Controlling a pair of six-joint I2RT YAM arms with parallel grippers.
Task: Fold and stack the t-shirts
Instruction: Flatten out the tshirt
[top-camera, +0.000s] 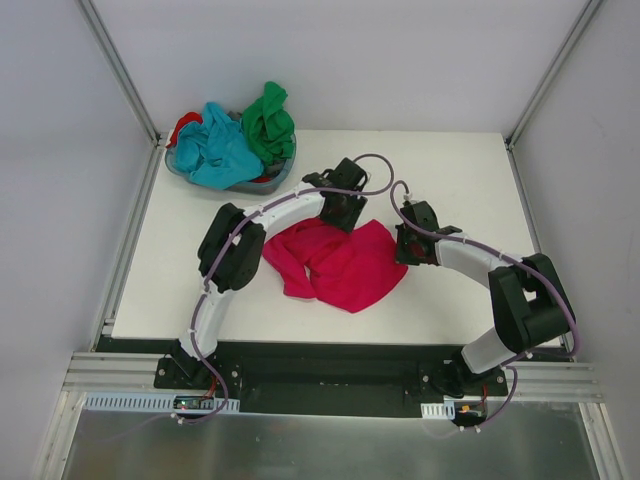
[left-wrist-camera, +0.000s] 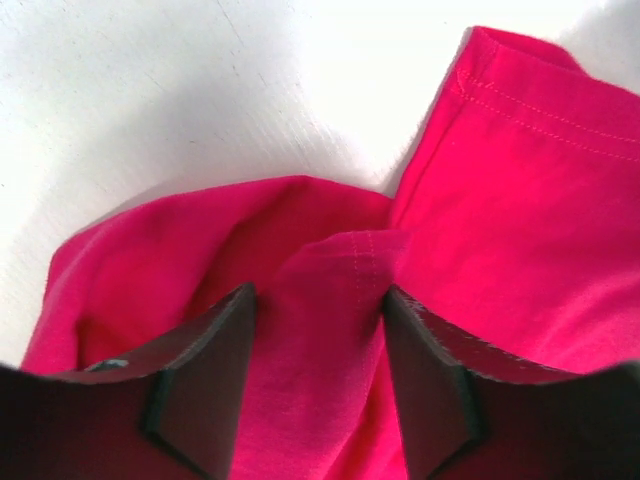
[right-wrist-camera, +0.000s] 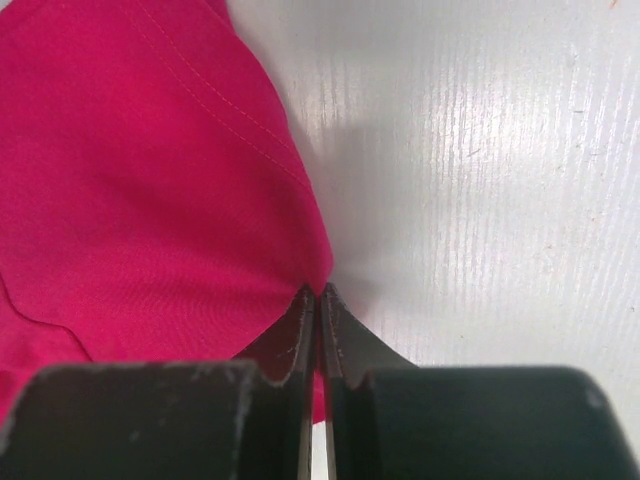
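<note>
The crimson-pink t-shirt (top-camera: 340, 262) lies crumpled on the white table (top-camera: 460, 180). My left gripper (top-camera: 345, 212) is at its far edge, jaws open on either side of a raised fold of the cloth (left-wrist-camera: 320, 330), with a hemmed edge just ahead. My right gripper (top-camera: 408, 245) is at the shirt's right edge and is shut on that edge (right-wrist-camera: 180, 200), with pink cloth pinched between the fingertips (right-wrist-camera: 300, 320). The turquoise-blue t-shirt (top-camera: 220, 150), the green t-shirt (top-camera: 268, 120) and a bit of the red t-shirt (top-camera: 185, 125) are heaped in the basket at the back left.
The small grey basket (top-camera: 180, 165) stands at the table's far left corner. Grey walls with metal frame posts (top-camera: 120, 70) close in the table on three sides. Bare table (right-wrist-camera: 480, 150) lies to the right of the right gripper.
</note>
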